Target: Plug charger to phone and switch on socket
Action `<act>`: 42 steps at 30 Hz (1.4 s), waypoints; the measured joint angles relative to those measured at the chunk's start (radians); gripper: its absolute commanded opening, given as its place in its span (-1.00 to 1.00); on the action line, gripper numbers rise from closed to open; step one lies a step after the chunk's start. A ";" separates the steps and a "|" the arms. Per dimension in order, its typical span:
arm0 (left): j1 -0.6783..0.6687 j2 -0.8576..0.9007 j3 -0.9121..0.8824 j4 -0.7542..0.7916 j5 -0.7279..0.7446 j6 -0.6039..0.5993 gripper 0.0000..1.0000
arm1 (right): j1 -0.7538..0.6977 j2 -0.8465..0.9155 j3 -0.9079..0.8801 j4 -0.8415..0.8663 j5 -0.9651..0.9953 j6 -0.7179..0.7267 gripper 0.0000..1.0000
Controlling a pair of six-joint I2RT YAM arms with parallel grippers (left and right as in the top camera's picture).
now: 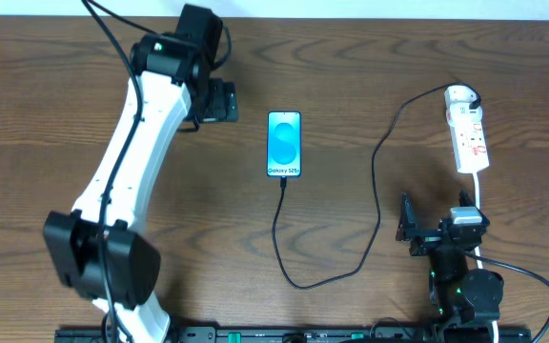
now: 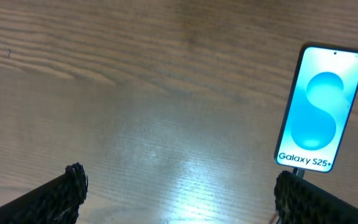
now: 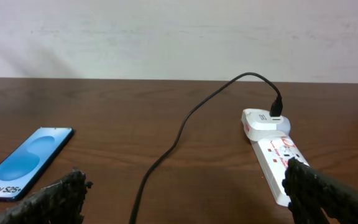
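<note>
Closest to me, at the lower right of the overhead frame, the right gripper (image 3: 184,174) hangs low over the dark brown wooden table (image 1: 351,57). Its two black fingers (image 3: 48,199) are spread wide with nothing between them. The long thin black charger cable (image 3: 184,122) lies slack on the wood just left of it, looping down towards the bottom centre of the frame. One end then climbs to the slim rectangular phone with the bright blue screen (image 1: 284,143). The phone lies flat at the middle of the table, its "Galaxy S25+" lettering at the near end. The cable's small black connector tip (image 2: 297,172) meets the phone's near edge, though I cannot tell how deep it sits. The cable's other end arcs up the right side to a black plug (image 3: 276,109). The plug stands in the rounded far end of the white elongated power strip with red markings (image 1: 469,138), at the upper right. The strip's thicker white cord (image 1: 477,191) trails back towards the right arm. Farther off, just left of the phone, the left gripper (image 2: 180,180) hovers over bare wood with its fingers wide apart and empty. A pale wall (image 3: 166,37) rises behind the table.
</note>
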 measured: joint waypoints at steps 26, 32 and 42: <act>0.080 -0.645 -0.849 0.510 0.217 0.402 0.96 | -0.001 0.000 0.000 0.000 0.000 0.000 0.99; 0.103 -0.782 -1.025 0.672 0.228 0.426 0.96 | -0.001 0.000 0.000 0.000 0.000 0.000 0.99; 0.103 -0.959 -1.253 0.867 0.231 0.429 0.96 | -0.001 0.000 0.000 0.000 0.000 0.000 0.99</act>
